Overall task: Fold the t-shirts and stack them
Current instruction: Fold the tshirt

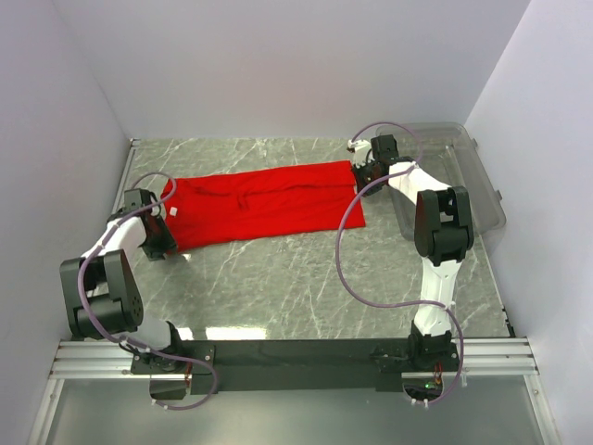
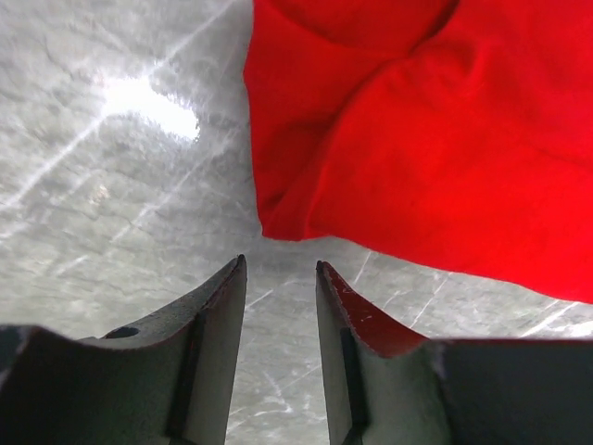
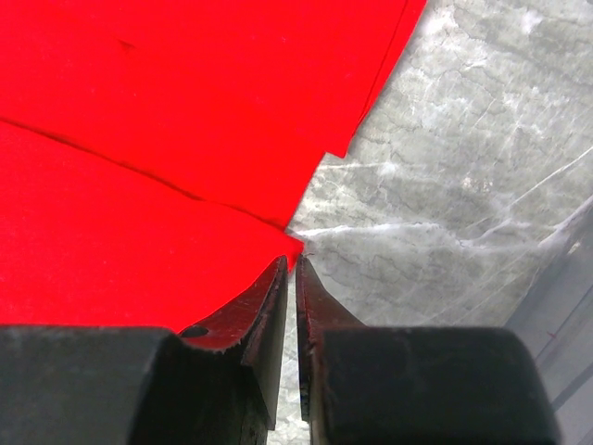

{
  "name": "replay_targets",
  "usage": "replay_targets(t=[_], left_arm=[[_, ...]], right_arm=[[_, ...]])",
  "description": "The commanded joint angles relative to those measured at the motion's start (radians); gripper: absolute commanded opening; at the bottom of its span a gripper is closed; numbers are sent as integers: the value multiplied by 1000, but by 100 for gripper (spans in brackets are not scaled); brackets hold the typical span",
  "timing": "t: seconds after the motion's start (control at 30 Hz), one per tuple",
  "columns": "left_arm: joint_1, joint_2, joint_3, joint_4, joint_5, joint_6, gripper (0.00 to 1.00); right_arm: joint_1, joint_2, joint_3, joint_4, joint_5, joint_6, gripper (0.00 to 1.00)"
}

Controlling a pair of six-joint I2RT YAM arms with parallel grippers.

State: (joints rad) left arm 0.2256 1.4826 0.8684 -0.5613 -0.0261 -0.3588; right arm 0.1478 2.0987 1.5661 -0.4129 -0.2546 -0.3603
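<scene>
The bright red cloth t-shirt (image 1: 264, 204) lies in a long strip on the grey marble surface (image 1: 306, 287) beside the clear plastic bin (image 1: 486, 199). The left claw (image 2: 280, 264) is spread and empty, off the end far from the bin. The right claw (image 3: 291, 262) is barely parted at the bin-side corner and perhaps nips cloth; pulling away then would drag the fold askew.

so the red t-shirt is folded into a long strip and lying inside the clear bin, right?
Not inside the bin. The red t-shirt is folded into a long strip, but it lies on the marble table, beside the clear bin. The top external view shows it.
</scene>
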Motion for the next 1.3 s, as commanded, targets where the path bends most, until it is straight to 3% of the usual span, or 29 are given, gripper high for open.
replay_targets(t=[0.0,0.43,0.73,0.83,1.03,1.27], left_arm=[[17,-56,-32,77,55,-64,42],[54,94,0,121,29,-100,33],[52,156,82,86,-24,-40,5],[52,165,119,52,-60,3,2],[41,142,152,-26,-251,93,2],[41,113,136,-28,-273,127,21]], right_arm=[[-7,-42,-3,33,-12,3,15],[-8,-43,-5,31,-9,0,15],[-10,-39,-3,29,-5,-3,15],[-8,-35,-2,29,-3,-3,15],[-10,-29,3,29,5,-2,14],[-8,-29,3,28,-3,1,13]])
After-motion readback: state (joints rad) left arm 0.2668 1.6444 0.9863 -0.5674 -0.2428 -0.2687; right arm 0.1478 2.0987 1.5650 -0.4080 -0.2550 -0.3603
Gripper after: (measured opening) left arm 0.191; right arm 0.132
